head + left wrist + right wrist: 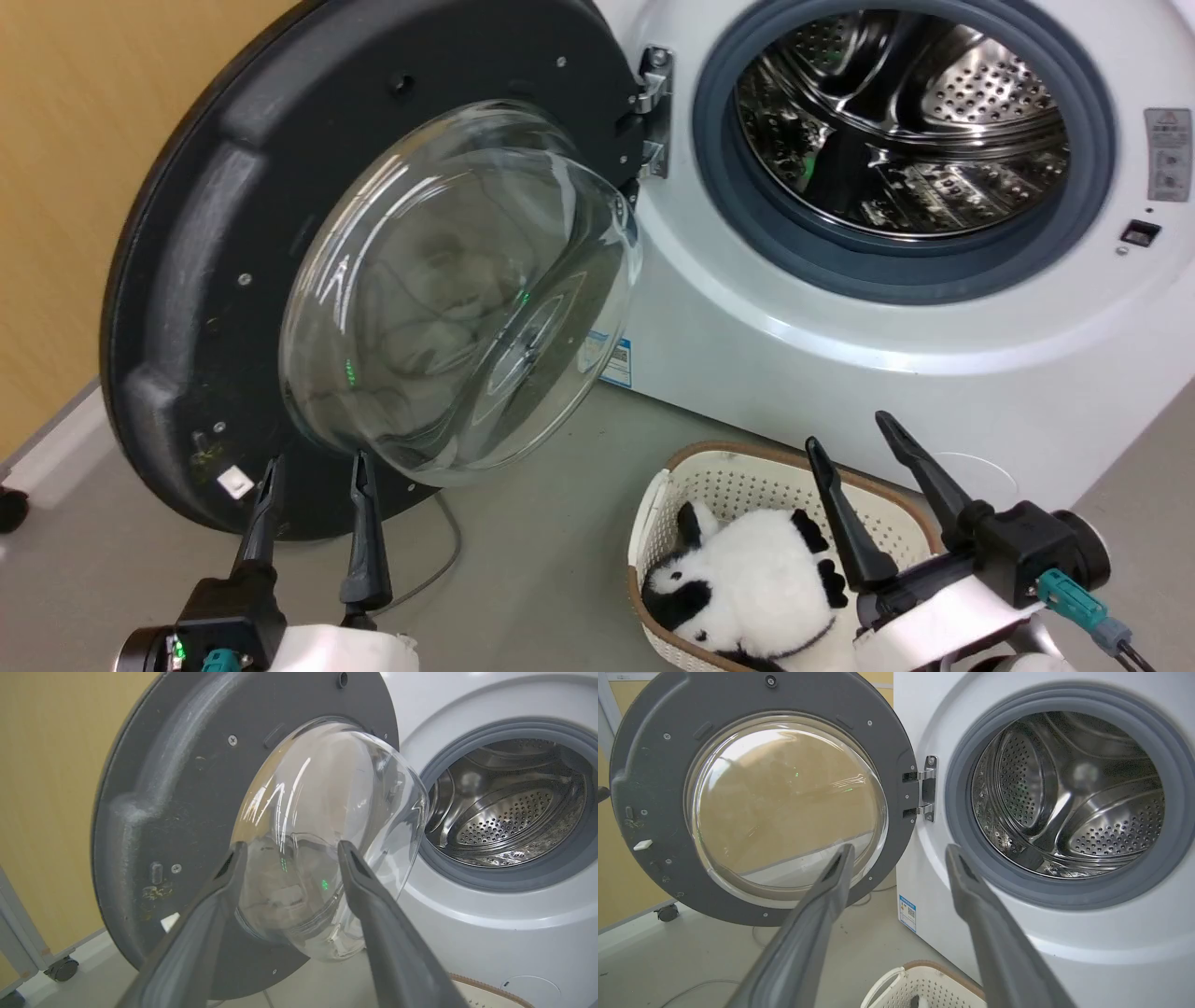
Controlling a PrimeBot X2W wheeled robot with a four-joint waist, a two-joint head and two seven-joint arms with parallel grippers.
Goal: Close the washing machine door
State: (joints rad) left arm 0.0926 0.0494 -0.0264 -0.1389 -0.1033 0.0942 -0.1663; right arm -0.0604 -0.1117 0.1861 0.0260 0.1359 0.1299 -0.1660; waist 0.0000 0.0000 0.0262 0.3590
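My L end effector (316, 459) & R end effector (845, 429) hang w/ fingers apart, gripping nothing, over grey floor (541, 560); washing machine door (233, 233) stands wide open at left of washing machine (840, 355), tan wall (75, 140) behind it, cream basket (738, 476) w/ panda plush (756, 579) in front.

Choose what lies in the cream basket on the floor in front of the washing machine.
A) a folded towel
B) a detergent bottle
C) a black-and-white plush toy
C: a black-and-white plush toy fills the cream basket in front of the washing machine.
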